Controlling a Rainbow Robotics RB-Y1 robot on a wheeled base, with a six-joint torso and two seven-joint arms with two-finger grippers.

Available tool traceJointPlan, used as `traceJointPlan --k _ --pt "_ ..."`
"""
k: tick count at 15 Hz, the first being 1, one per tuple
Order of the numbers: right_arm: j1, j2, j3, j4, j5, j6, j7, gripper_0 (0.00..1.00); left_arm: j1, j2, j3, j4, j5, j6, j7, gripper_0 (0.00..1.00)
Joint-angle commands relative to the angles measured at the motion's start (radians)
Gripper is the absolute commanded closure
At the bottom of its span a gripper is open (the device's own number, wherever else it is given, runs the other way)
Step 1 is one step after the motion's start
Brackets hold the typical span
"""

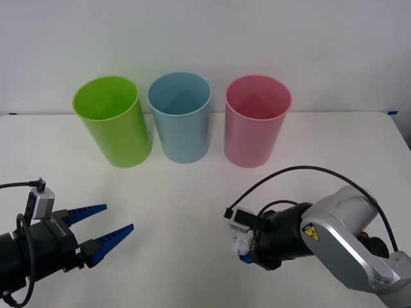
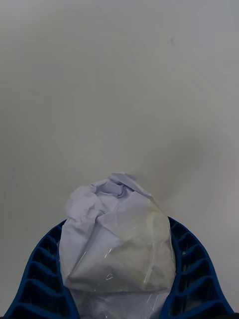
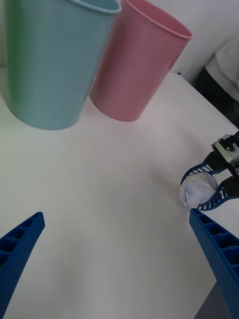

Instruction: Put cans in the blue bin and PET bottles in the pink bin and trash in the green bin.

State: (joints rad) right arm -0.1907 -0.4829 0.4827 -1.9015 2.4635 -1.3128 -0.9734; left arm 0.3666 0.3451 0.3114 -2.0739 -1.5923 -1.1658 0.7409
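- White tabletop [image 1: 192,212] against a pale wall: three round, tapering plastic bins stand in a row at the back, one of each colour — the lime-green bin [image 1: 112,119] on the left, the light-blue bin [image 1: 181,115] in the middle, the pink bin [image 1: 255,119] on the right.
- One piece of trash [image 1: 241,244], a small crumpled white wad of paper-like wrap, sits low over the table's near right part, well apart from the bins.
- Right gripper [image 1: 244,249] has its blue ribbed fingers [image 2: 45,269] pinched around that wad, one on each side.
- Left gripper [image 1: 103,231] hovers at the near left, fingers spread wide and holding nothing.
- Judged step: the grasp looks made; next the wad needs lifting and carrying across, past the pink and blue bins, to be released over the green one.
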Motion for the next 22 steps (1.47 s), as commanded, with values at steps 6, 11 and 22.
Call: traceJointPlan --k 6,11,22 --pt "0.005 -0.031 -0.042 -0.107 -0.021 0.020 -0.027 1.00 0.000 0.000 0.000 0.000 0.000 0.000 0.000 0.00" --pt "0.112 -0.092 -0.260 -0.231 -0.290 0.021 0.010 1.00 0.000 0.000 0.000 0.000 0.000 0.000 0.000 0.00" --pt "-0.095 -0.033 -0.501 -0.209 -0.617 0.018 -0.057 1.00 0.000 0.000 0.000 0.000 0.000 0.000 0.000 0.00"
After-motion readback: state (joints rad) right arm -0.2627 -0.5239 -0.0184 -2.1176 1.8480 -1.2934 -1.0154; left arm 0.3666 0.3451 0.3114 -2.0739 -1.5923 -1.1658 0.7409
